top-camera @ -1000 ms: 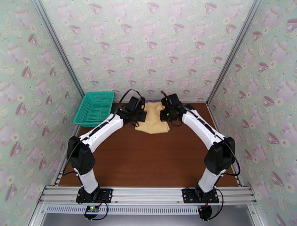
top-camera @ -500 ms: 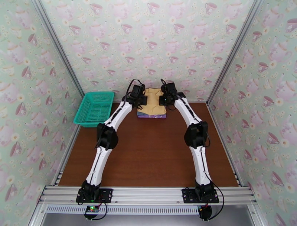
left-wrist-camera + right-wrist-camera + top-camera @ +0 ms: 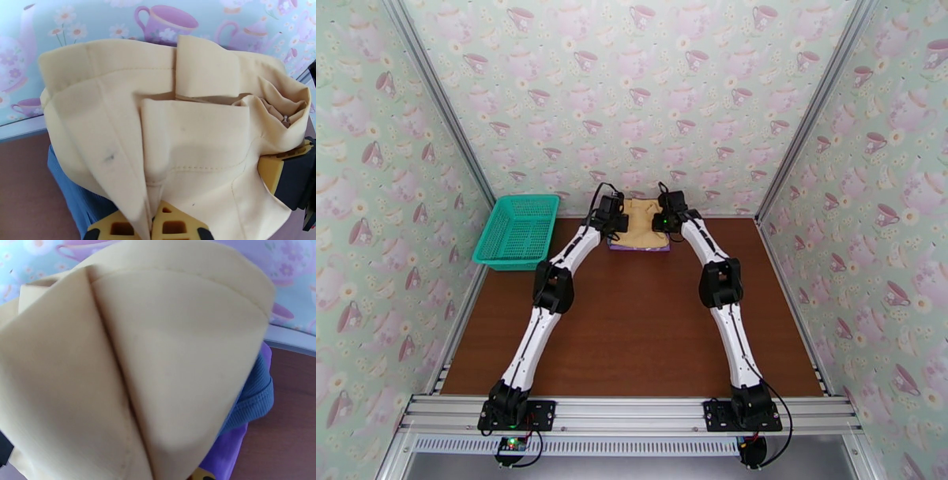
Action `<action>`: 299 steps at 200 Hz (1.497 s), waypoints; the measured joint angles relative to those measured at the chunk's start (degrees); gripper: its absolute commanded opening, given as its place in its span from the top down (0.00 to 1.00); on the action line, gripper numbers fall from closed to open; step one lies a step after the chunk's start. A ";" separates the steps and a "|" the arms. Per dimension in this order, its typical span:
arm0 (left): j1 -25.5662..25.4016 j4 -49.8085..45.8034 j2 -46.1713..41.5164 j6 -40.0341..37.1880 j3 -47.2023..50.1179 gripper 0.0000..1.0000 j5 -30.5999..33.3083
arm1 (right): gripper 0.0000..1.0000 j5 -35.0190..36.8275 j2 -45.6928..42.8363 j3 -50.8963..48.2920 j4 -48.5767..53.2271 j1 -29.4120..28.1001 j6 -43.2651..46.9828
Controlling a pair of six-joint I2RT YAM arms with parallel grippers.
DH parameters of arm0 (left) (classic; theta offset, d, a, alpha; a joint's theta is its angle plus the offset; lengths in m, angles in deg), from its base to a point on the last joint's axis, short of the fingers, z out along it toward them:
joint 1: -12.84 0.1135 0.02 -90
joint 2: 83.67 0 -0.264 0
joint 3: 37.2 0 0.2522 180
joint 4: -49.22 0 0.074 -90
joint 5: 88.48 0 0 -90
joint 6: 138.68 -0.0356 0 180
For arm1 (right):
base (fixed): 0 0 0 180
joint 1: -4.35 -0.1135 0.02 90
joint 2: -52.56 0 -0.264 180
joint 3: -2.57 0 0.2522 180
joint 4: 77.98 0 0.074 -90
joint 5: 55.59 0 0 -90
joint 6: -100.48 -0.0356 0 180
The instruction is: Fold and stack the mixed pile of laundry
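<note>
Left arm (image 3: pixel 553 288) and right arm (image 3: pixel 720 284) have stretched further toward the far wall than a moment ago, bringing the mustard-yellow piece (image 3: pixel 189 130) over the stack. It lies between and just ahead of both sets of jaws, draped over them. A fold runs between the left jaws (pinched or let go, I cannot tell), and cloth hides the right jaws. Beneath them sits the grey-blue piece (image 3: pixel 252 398), on the purple T-shirt (image 3: pixel 227 449), on the tabletop (image 3: pixel 632 331).

Folded mustard-yellow piece (image 3: pixel 641 223) atop grey-blue piece (image 3: pixel 254 398), purple T-shirt (image 3: pixel 227 447) beneath, stacked by the back wall (image 3: pixel 632 103)
</note>
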 measured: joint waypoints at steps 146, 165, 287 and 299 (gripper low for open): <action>3.04 25.77 -59.08 -2.93 63.67 0.00 9.97 | 0.00 10.93 -61.94 -66.71 -20.06 3.69 -0.13; 5.01 32.96 -74.82 -2.99 77.24 0.00 12.68 | 0.00 15.76 -81.11 -84.46 -28.85 3.76 0.96; 10.69 68.89 -79.87 -14.86 125.92 0.05 28.04 | 0.00 28.17 -79.17 -134.27 -80.85 5.64 11.30; 10.71 71.78 -80.35 -15.96 126.90 0.06 27.93 | 0.00 26.12 -74.64 -134.05 -88.63 6.88 12.02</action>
